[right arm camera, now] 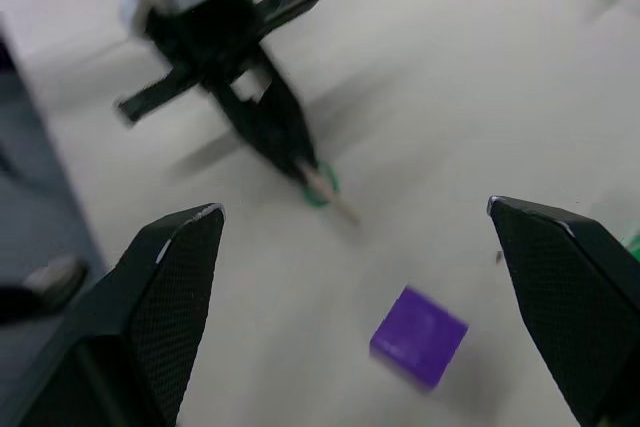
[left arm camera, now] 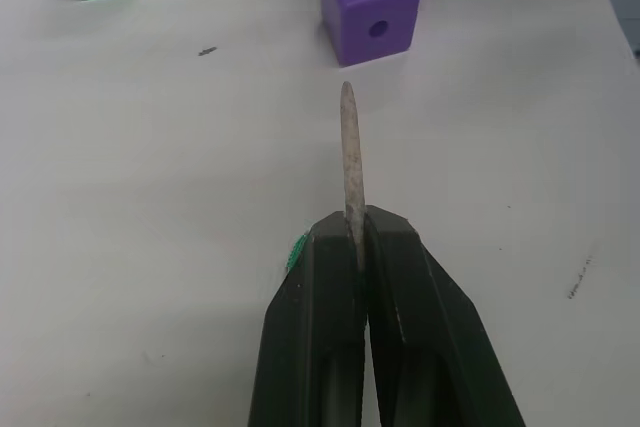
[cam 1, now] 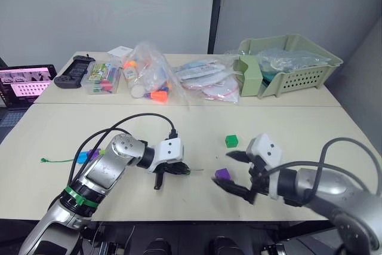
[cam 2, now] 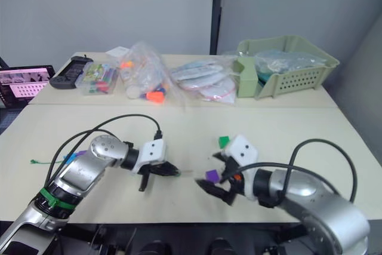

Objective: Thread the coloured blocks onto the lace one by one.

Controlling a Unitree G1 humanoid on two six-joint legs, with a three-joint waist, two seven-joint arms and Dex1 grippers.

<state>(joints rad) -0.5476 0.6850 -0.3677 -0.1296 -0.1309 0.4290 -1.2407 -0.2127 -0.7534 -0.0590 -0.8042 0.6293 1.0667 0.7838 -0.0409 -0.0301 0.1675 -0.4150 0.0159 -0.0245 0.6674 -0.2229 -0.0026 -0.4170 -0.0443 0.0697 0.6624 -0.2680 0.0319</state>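
My left gripper [left arm camera: 357,222] is shut on the lace's stiff tip [left arm camera: 349,147], which points at a purple block [left arm camera: 368,17] a short way ahead. A dark green block [cam 1: 231,141] lies further back on the table. My right gripper [cam 1: 222,168] is open, its fingers [right arm camera: 170,287] spread on either side of the purple block [right arm camera: 418,337] just in front of them. The lace's dark-green tail [cam 1: 51,160] trails off to the left. Beside the left forearm, blue [cam 1: 82,157], purple [cam 1: 94,154] and lime green [cam 1: 101,151] blocks sit together.
A green basket [cam 1: 286,64] stands at the back right. Plastic bags of items [cam 1: 149,79], a clear box of markers [cam 1: 101,79] and a black controller [cam 1: 74,64] line the back table. A laptop [cam 1: 24,82] sits far left.
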